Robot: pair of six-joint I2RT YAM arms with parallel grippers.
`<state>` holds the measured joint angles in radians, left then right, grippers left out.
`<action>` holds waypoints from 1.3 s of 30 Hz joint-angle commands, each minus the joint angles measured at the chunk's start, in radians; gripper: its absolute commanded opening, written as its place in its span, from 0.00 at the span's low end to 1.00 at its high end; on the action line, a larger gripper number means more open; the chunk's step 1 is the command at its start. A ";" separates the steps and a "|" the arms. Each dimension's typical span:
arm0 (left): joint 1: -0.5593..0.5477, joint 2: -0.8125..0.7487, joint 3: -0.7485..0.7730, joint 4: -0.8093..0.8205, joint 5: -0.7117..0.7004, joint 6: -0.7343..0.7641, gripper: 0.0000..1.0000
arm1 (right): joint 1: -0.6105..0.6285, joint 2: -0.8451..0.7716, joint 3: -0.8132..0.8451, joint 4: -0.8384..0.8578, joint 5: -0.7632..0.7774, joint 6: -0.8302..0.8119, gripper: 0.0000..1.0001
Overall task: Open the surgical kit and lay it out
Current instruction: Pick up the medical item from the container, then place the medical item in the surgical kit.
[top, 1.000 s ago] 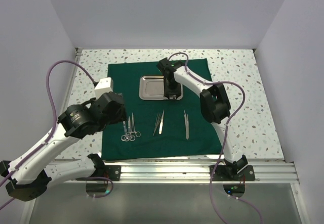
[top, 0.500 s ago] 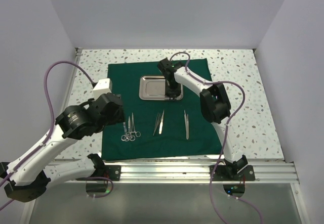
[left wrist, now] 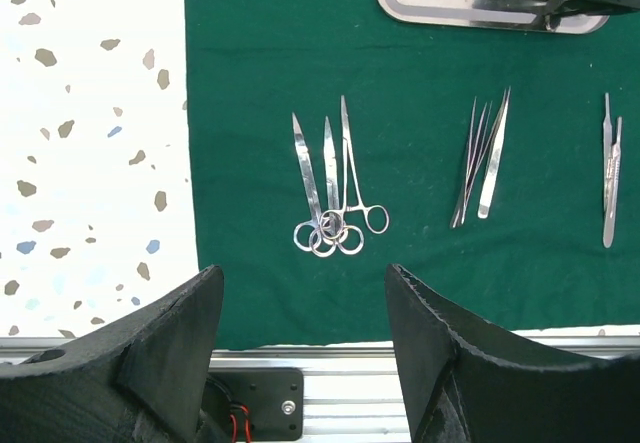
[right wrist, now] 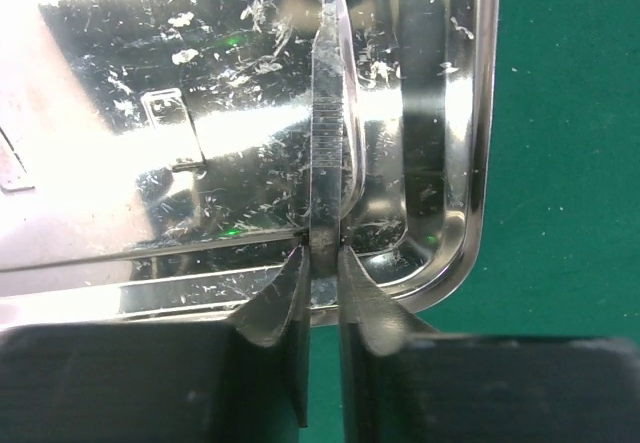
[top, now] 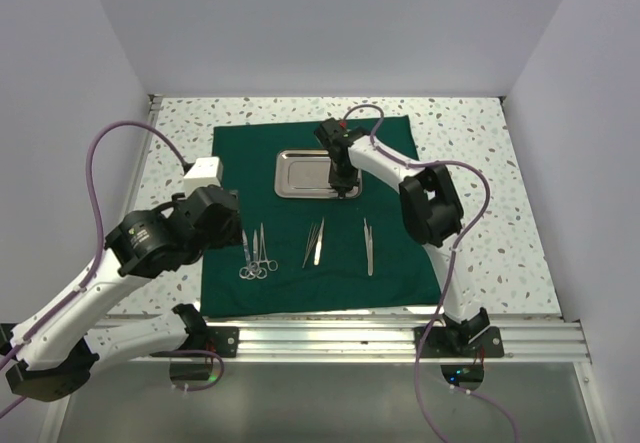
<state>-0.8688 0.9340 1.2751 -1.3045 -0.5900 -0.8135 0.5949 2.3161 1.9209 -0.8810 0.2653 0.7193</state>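
Note:
The dark green cloth (top: 250, 153) lies spread flat on the table. The steel tray (top: 300, 173) sits at its back middle. Three scissors and forceps (top: 256, 255), tweezers (top: 315, 243) and two slim handles (top: 368, 245) lie in a row on the near half. My right gripper (top: 342, 185) is at the tray's right end. In the right wrist view it (right wrist: 322, 253) is shut on a slim ridged steel instrument (right wrist: 328, 123) lying in the tray (right wrist: 150, 163). My left gripper (left wrist: 300, 283) is open and empty, above the cloth's near left edge, short of the scissors (left wrist: 330, 198).
The speckled table (top: 480, 163) shows on both sides of the cloth. An aluminium rail (top: 330, 338) runs along the near edge. White walls stand at the left, back and right. Purple cables loop from both arms.
My left arm has drawn back a little toward the near left. My right gripper has stayed at the tray's right end with only a slight shift.

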 commanded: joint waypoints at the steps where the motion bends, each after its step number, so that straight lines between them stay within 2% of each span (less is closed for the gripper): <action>1: 0.001 -0.014 0.017 -0.012 -0.004 0.046 0.70 | 0.008 0.057 -0.086 -0.006 0.009 0.048 0.05; 3: 0.001 -0.014 0.013 -0.012 -0.002 0.051 0.70 | 0.011 0.054 -0.099 -0.001 0.008 0.052 0.00; 7: 0.001 -0.006 0.013 -0.012 -0.002 0.057 0.70 | 0.011 0.045 -0.068 -0.022 0.023 0.042 0.00; 17: 0.001 0.003 0.001 0.071 0.022 0.089 0.70 | 0.009 -0.053 0.252 -0.183 0.094 -0.026 0.00; 22: 0.001 0.023 -0.005 0.132 0.039 0.120 0.73 | 0.009 -0.164 0.242 -0.208 0.103 -0.021 0.00; 25: 0.001 0.043 0.001 0.171 0.045 0.148 0.82 | 0.013 -0.299 0.101 -0.187 0.097 -0.004 0.00; 30: 0.002 0.123 0.018 0.249 0.058 0.203 0.99 | 0.023 -0.532 -0.271 -0.101 0.094 0.040 0.00; 35: 0.030 0.218 0.064 0.324 0.079 0.293 0.99 | 0.040 -0.776 -0.650 -0.020 0.049 0.086 0.00; 39: 0.137 0.316 0.112 0.382 0.137 0.361 0.99 | 0.063 -0.911 -0.861 0.045 0.025 0.133 0.00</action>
<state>-0.7979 1.2118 1.3228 -1.0271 -0.4934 -0.5377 0.6437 1.4879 1.1431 -0.9176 0.3058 0.7879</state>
